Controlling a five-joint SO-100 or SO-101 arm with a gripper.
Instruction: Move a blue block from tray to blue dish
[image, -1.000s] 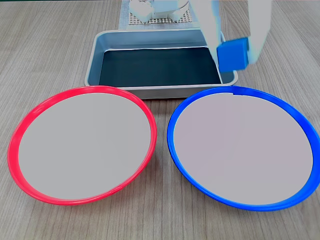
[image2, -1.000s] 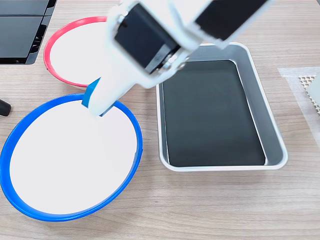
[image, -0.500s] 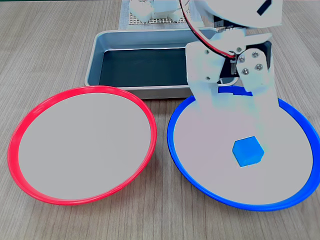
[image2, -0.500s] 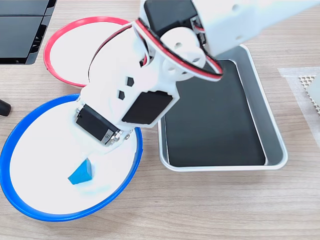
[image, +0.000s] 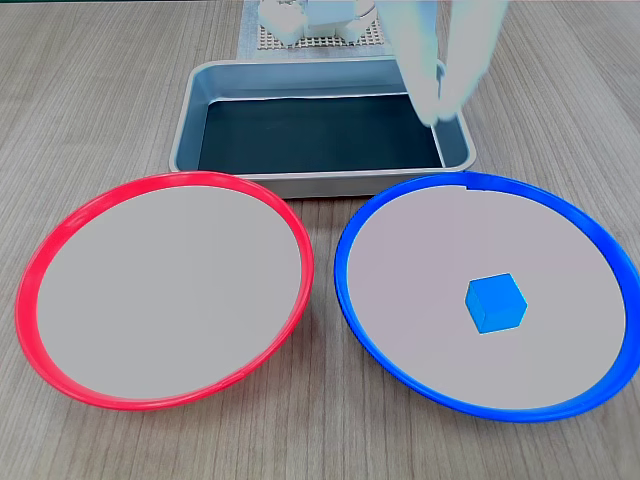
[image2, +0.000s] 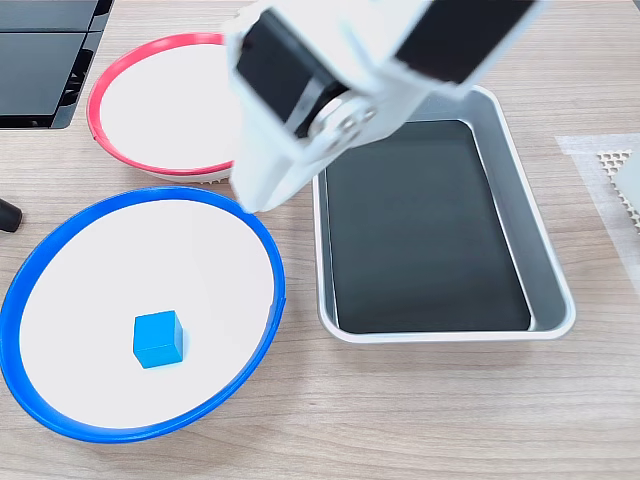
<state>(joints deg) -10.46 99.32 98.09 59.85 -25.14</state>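
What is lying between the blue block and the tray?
Only the blue dish's bare pale centre and blue rim and a strip of bare table separate the blue block from the tray; nothing else.

The white arm was raised and motion-blurred; its gripper (image: 437, 108) pointed down with nothing between the narrowly parted fingers (image2: 262, 185).

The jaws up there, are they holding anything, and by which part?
Nothing is held. The blue block lies alone in the blue dish, apart from the gripper.
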